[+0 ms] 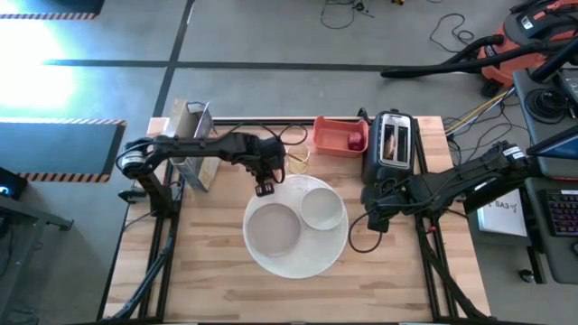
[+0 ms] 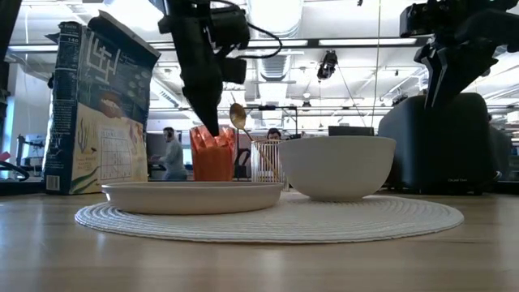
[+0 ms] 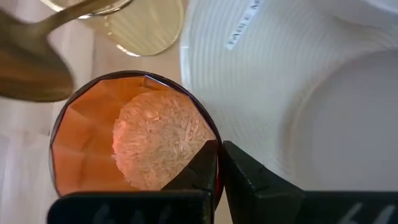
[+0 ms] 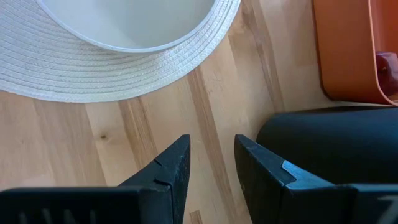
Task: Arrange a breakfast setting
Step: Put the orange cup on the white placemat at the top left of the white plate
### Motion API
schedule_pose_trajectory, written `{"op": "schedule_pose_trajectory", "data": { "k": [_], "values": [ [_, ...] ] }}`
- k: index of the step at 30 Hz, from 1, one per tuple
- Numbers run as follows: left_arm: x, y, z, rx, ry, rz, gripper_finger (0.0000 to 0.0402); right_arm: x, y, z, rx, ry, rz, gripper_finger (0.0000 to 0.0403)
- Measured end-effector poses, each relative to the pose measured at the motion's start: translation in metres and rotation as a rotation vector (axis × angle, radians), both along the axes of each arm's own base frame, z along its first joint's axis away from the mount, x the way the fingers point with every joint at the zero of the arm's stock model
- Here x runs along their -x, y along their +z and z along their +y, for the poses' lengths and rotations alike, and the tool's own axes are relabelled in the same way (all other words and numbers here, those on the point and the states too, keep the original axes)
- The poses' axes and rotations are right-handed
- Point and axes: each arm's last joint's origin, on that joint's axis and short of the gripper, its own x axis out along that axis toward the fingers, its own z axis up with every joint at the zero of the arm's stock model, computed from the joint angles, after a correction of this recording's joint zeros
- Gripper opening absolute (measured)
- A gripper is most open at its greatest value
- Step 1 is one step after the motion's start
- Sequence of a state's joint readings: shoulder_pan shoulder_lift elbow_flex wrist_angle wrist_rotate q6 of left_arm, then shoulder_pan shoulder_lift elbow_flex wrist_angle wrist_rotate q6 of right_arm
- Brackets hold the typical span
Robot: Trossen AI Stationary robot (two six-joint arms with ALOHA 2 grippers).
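Observation:
A pink-red cup (image 3: 134,140) stands upright just beyond the far left rim of a round white woven mat (image 1: 298,262). My left gripper (image 3: 219,149) comes down on it and is shut on its rim. A smaller white plate (image 1: 273,227) and a white bowl (image 1: 321,208) rest on the mat. The gold spoon (image 2: 237,116) stands bowl-up in a clear glass (image 2: 263,160) behind the cup. Toast (image 1: 390,140) sticks out of the black toaster (image 1: 390,158). A dark-red fruit (image 1: 354,141) lies in an orange tray (image 1: 336,135). My right gripper (image 4: 211,146) hangs open over bare wood between mat and toaster. My left gripper pinches the cup's rim (image 3: 213,135) on the side nearest the mat, with one finger (image 3: 202,168) inside the cup and the other (image 3: 245,171) outside. The fingers come steeply from above. The cup stays upright; the plate hides its base in the low view.
A tall cereal box (image 1: 194,144) stands at the far left of the table. The toaster and the orange tray line the far edge. Bare wood lies along the near edge and on both sides of the mat.

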State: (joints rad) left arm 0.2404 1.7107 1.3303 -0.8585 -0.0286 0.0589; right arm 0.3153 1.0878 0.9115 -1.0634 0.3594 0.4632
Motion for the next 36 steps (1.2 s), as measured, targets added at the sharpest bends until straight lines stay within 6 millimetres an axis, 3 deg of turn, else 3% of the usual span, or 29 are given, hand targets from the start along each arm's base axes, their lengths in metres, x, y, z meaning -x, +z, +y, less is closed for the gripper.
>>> {"op": "schedule_pose_trajectory", "data": {
  "k": [15, 22, 36],
  "values": [
    [-0.023, 0.039, -0.049, -0.027, -0.151, -0.135, 0.0000, 0.000, 0.000, 0.000, -0.001, 0.001, -0.005, 0.0116],
    [-0.029, 0.035, -0.061, -0.025, -0.169, -0.180, 0.0000, -0.001, 0.000, 0.000, -0.002, 0.000, -0.007, 0.0116],
    [-0.030, 0.026, -0.063, -0.012, -0.139, -0.180, 0.0000, -0.002, 0.001, 0.001, -0.009, 0.000, -0.027, 0.0116]
  ]
}}
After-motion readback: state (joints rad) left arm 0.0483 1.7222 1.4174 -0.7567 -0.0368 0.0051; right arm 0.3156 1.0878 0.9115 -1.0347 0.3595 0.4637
